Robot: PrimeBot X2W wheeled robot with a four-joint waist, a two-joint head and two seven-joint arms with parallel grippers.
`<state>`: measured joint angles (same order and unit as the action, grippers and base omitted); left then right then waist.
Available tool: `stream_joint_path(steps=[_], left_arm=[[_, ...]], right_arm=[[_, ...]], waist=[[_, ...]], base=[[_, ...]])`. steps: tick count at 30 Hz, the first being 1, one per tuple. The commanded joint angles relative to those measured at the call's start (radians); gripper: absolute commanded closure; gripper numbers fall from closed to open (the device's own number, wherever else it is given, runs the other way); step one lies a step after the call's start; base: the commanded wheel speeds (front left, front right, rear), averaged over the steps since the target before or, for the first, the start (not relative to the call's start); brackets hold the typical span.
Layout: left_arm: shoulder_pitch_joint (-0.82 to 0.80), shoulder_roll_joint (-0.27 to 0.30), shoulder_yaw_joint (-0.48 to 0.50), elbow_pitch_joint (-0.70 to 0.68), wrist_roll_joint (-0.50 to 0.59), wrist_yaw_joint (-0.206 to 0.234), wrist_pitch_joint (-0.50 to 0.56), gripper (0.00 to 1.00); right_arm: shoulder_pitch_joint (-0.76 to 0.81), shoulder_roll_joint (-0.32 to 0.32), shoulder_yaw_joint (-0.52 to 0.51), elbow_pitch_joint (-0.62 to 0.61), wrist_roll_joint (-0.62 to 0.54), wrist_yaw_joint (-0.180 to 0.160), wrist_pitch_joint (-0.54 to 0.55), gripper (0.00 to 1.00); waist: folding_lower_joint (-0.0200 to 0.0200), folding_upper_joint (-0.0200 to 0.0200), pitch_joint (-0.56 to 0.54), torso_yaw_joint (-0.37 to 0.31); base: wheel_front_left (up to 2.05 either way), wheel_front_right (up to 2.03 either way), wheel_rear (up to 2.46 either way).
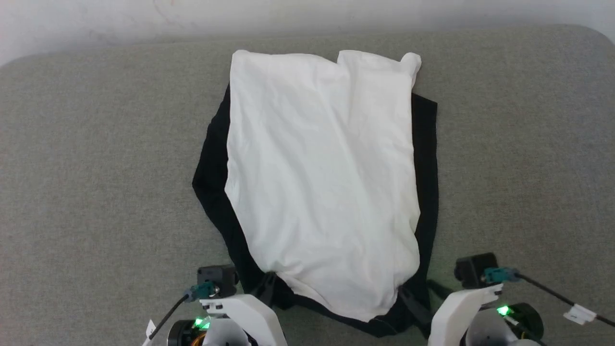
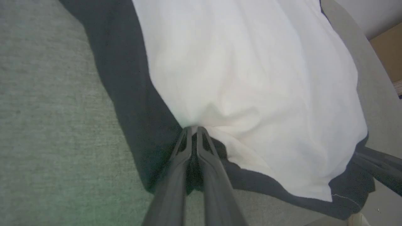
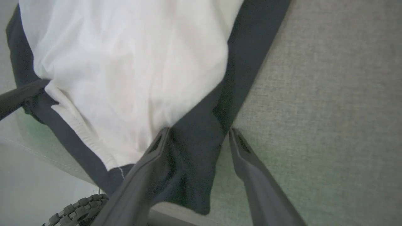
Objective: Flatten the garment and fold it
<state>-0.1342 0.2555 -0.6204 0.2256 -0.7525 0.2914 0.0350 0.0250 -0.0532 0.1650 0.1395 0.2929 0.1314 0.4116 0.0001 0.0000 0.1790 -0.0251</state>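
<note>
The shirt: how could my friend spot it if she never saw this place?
Look at the big grey-green fabric surface by the pale wall. In its middle lies a soft white T-shirt with black sides. Nothing else there is white and wrinkly; the dark two-fingered left claw pinches its near edge.

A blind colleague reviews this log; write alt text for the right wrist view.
The right gripper is open, its two dark fingers set either side of a black fold at the near edge of a white-and-black T-shirt. The shirt lies on a grey fabric surface.
</note>
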Motion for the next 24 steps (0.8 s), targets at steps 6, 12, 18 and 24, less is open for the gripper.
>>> stream_joint_path(steps=[6,12,18,24], left_arm=[[0.070,0.028,0.057,-0.133,-0.026,0.048,-0.038,0.00],[0.148,0.051,0.141,-0.323,0.019,0.113,-0.202,0.00],[0.154,0.018,0.242,-0.465,0.235,0.082,-0.296,0.00],[0.224,-0.023,0.285,-0.482,0.519,0.036,-0.296,0.00]], right_arm=[[0.049,0.003,-0.079,-0.154,0.070,-0.001,0.013,0.00],[0.087,0.003,-0.164,-0.344,0.088,-0.001,-0.131,0.00],[0.098,0.003,-0.199,-0.380,0.013,-0.001,-0.390,0.00],[0.130,0.003,-0.227,-0.311,-0.069,-0.001,-0.577,0.00]], waist=[[-0.0001,0.0000,-0.024,0.002],[-0.0001,0.0000,-0.044,0.000],[-0.0001,0.0000,-0.062,0.003],[-0.0001,0.0000,-0.083,0.001]], base=[[0.00,0.00,0.00],[0.00,0.00,0.00],[0.00,0.00,0.00],[0.00,0.00,0.00]])
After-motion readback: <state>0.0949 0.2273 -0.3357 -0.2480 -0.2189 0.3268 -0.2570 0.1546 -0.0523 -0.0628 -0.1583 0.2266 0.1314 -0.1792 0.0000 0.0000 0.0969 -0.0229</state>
